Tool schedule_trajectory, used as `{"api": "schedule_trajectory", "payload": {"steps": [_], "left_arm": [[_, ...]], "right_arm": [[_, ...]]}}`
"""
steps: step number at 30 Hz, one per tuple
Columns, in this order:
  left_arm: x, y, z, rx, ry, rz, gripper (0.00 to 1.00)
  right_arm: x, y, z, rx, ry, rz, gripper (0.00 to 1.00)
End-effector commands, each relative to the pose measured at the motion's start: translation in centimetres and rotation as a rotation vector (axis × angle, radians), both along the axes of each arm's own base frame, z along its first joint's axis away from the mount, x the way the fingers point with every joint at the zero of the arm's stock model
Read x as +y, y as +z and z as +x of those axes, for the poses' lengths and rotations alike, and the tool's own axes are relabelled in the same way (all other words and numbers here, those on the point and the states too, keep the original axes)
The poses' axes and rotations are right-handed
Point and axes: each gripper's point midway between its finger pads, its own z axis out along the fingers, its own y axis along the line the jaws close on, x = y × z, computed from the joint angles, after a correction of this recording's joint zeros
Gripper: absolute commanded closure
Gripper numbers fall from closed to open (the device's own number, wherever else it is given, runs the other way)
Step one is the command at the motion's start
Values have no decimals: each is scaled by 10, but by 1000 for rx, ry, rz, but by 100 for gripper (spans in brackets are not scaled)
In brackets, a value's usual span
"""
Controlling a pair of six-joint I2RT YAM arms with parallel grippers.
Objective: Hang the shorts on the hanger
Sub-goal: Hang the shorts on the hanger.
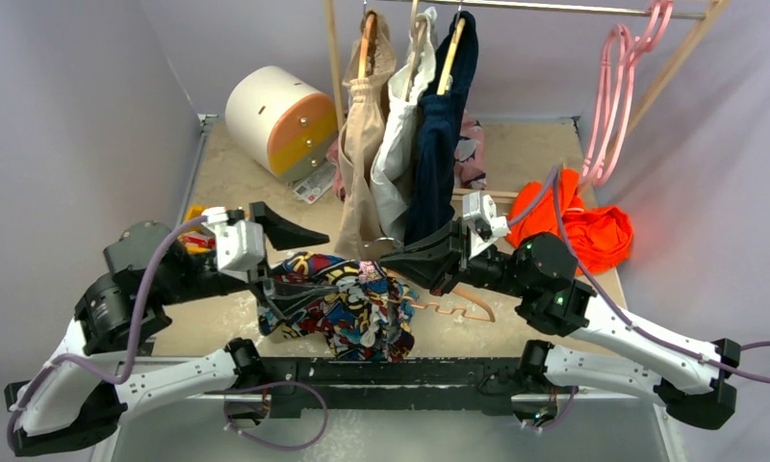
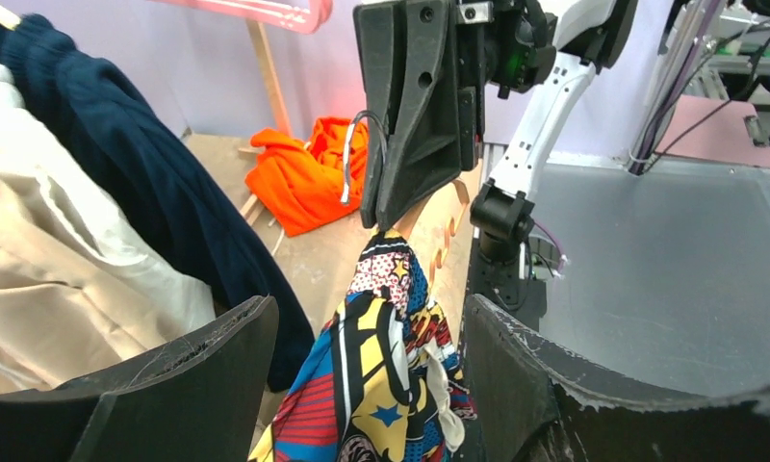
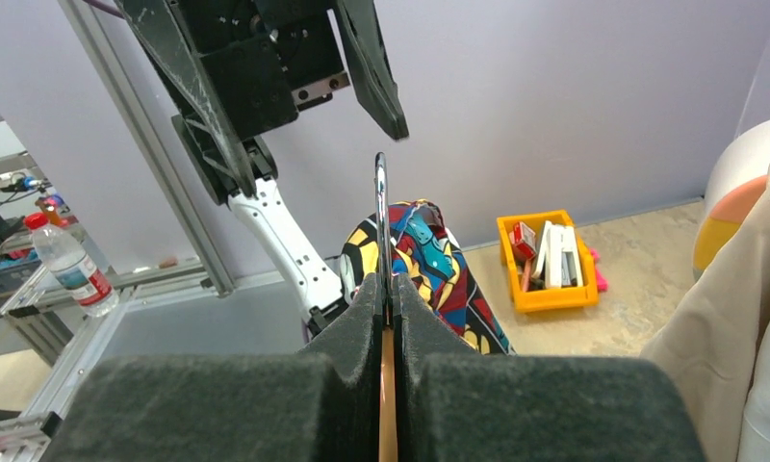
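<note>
The comic-print shorts (image 1: 347, 310) lie bunched at the table's near edge, draped up over one end of the peach hanger (image 1: 455, 304). My right gripper (image 1: 389, 258) is shut on the hanger at the base of its hook. In the right wrist view the peach strip (image 3: 388, 385) is pinched between the pads (image 3: 362, 318), the silver hook (image 3: 381, 217) rises above them, and the shorts (image 3: 429, 265) lie beyond. My left gripper (image 1: 307, 269) is open. In the left wrist view the shorts (image 2: 391, 371) rise between its fingers (image 2: 218, 366), with no finger seen pressing on them.
A rail at the back holds beige (image 1: 364, 164), white (image 1: 397, 135) and navy (image 1: 439, 135) garments on wooden hangers, with pink hangers (image 1: 617, 87) at its right. An orange garment (image 1: 578, 226) lies at the right. A white-orange cylinder (image 1: 280, 120) and a yellow bin (image 3: 547, 260) are on the left.
</note>
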Motion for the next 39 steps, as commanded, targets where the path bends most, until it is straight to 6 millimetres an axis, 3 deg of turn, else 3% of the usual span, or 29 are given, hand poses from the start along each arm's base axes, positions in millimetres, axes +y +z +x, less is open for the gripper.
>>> {"api": "schedule_trajectory", "payload": {"steps": [1,9,13,19,23,27,31,39], "left_arm": [[-25,-18,4,36,-65,63,30],[-48,-32,20,16,-72,97,30],[-57,-36,18,15,-113,114,30],[-64,-59,16,44,-161,193,35],[-66,-66,14,52,-181,216,49],[-67,-72,13,55,-191,234,77],[-67,-72,13,54,-193,235,98],[-57,-66,25,18,-98,201,100]], "right_arm": [[-18,49,-8,-66,-12,164,100],[-17,47,-11,-77,6,151,100],[-17,47,-12,-80,12,146,100],[-18,46,-14,-84,22,146,100],[-18,47,-16,-88,31,147,100],[-17,46,-17,-89,37,144,100],[-16,45,-17,-89,41,138,100],[-10,41,-18,-90,59,116,100]]}}
